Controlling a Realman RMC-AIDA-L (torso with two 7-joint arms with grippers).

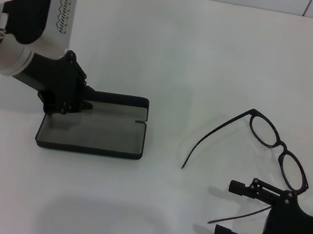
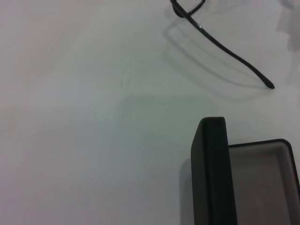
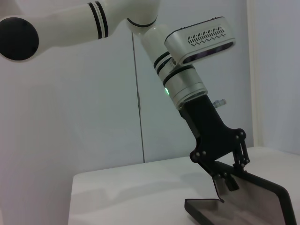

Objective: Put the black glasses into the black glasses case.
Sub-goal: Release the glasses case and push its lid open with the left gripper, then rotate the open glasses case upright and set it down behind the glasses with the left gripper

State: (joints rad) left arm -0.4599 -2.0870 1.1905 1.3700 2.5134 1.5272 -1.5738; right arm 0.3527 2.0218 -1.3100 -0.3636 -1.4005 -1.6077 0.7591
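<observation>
Black glasses (image 1: 279, 146) lie unfolded on desk (image 1: 216, 55), right of the open black glasses case (image 1: 94, 127). Light, thin, fragile: grip at bridge or hinge. Right gripper (image 1: 235, 211) open beside temple. Left gripper (image 1: 84, 102) clamps case lid.

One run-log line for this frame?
left hand: shut on black glasses case lid, open | right hand: open, near black glasses | glasses on table
</observation>
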